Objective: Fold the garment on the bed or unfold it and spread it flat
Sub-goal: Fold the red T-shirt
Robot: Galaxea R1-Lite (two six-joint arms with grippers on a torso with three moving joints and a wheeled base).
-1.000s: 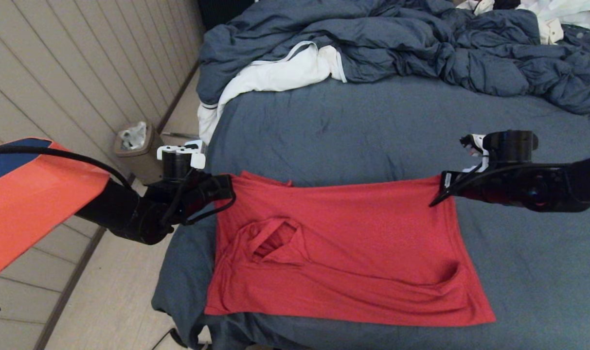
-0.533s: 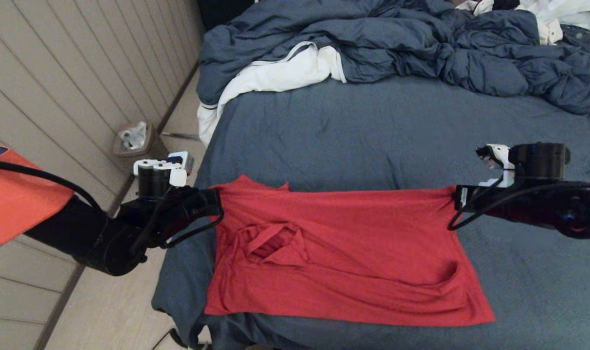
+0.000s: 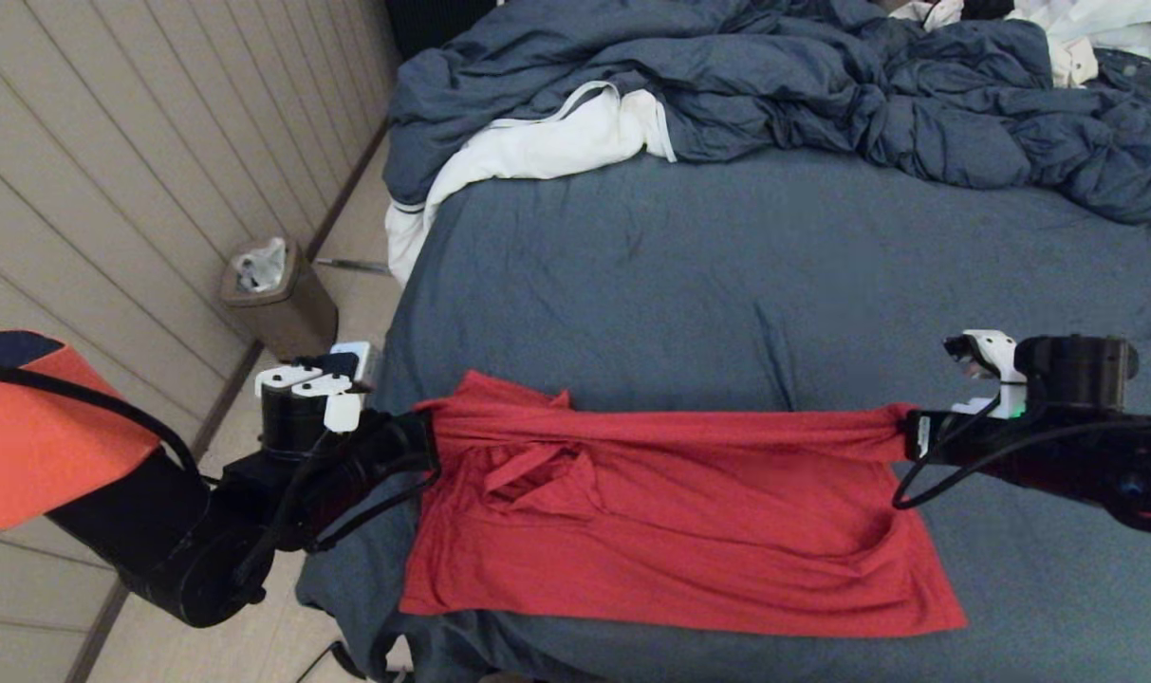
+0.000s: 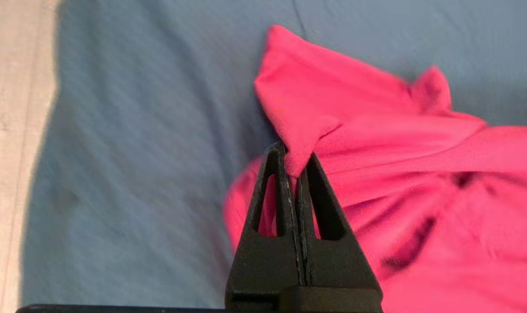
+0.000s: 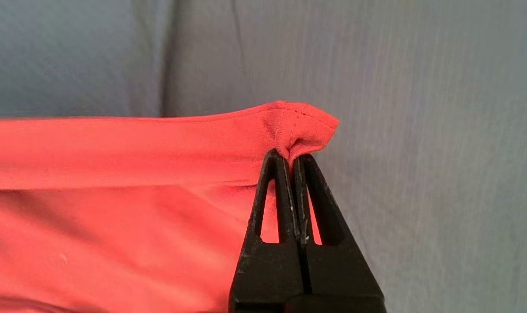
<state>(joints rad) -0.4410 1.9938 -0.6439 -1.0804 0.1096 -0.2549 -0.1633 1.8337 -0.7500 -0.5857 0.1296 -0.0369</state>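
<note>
A: Reading any print on the garment (image 3: pixel 689 531)?

B: I see only plain red on the bed (image 3: pixel 651 275). My left gripper (image 4: pixel 294 167) pinches the far left corner; my right gripper (image 5: pixel 293 161) is clamped on the far right hem corner.

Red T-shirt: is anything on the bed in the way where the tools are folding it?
Nothing visible. Both tools, left and right, pinch the red T-shirt; only bare bed sheet surrounds it. The duvet lies far off.
</note>
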